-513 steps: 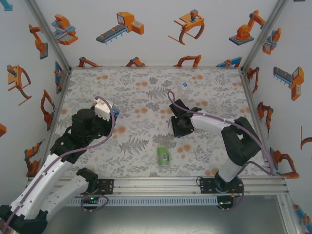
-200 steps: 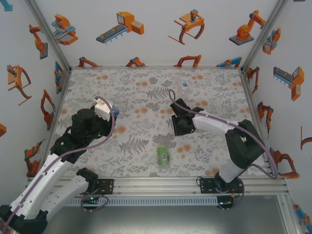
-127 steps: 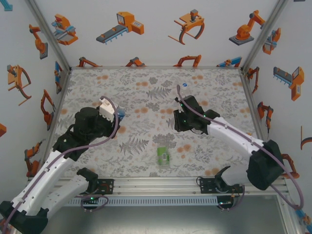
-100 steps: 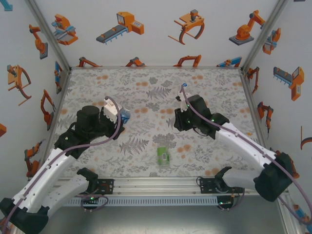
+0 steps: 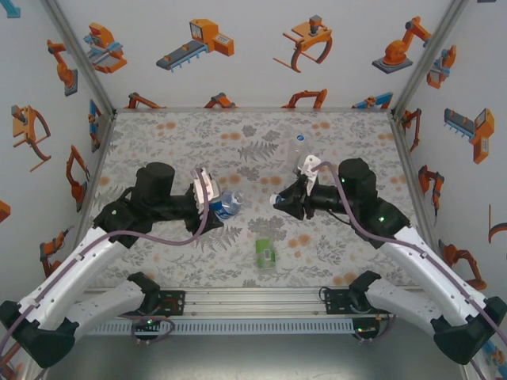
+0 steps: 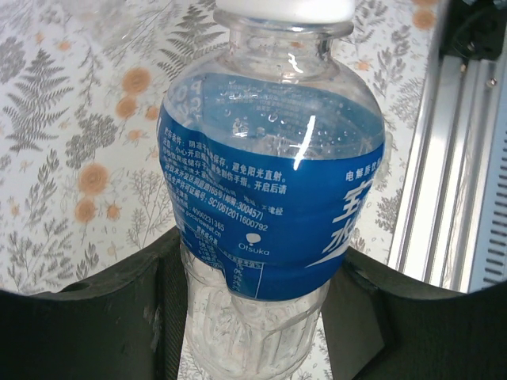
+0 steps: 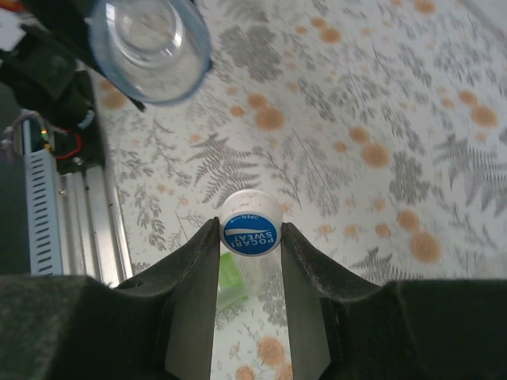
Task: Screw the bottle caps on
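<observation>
Nearest, the green-label bottle (image 5: 264, 253) lies on the counter (image 5: 174, 134). Past it both arms have swung inward — left end effector (image 6: 253, 317) clamped on the blue-label bottle (image 6: 269, 182), right end effector (image 7: 249, 237) pinching a cap (image 7: 249, 229) — facing each other, seemingly ready for threading. The plain bottle (image 5: 299, 147) waits beyond.

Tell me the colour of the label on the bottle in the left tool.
The bottle label is blue with white print, clearest in the left wrist view.

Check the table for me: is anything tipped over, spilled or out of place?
The green-label bottle looks tipped on its side on the table, near its front edge. No spill visible. The left hand holds the blue-label bottle sideways, and the right hand pinches a cap.
</observation>
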You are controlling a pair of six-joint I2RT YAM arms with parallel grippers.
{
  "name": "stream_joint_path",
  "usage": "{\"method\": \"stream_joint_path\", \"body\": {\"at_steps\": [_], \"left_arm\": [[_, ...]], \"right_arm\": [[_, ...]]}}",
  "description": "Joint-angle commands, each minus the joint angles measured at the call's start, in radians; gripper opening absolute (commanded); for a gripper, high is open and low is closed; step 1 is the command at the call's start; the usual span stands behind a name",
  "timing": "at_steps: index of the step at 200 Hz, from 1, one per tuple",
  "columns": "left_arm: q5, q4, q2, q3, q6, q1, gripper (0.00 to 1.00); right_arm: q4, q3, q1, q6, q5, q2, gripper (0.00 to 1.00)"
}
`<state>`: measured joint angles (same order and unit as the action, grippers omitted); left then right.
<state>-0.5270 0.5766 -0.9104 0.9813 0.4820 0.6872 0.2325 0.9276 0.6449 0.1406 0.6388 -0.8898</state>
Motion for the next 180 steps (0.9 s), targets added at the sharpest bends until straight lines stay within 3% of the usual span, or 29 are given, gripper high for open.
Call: {"method": "stream_joint_path", "body": {"at_steps": [1,46,118,180], "left_arm": [[-0.040,0.089,-0.021,0.050,0.121,0.031,0.00],[-0.017,0.150,-0.045,0.086,0.147,0.058,0.00],[0.041,0.219,-0.089,0.126,0.165,0.115,0.00],[0.050,0.233,-0.099,0.140,0.176,0.136,0.00]], "right_arm": [[-0.083,0.018,0.010,0.080,0.180,0.019,0.17],[-0.072,0.054,0.039,0.164,0.324,-0.005,0.13],[0.009,0.126,0.122,0.250,0.274,-0.068,0.12],[0.195,0.225,0.174,0.402,0.223,-0.146,0.10]]}}
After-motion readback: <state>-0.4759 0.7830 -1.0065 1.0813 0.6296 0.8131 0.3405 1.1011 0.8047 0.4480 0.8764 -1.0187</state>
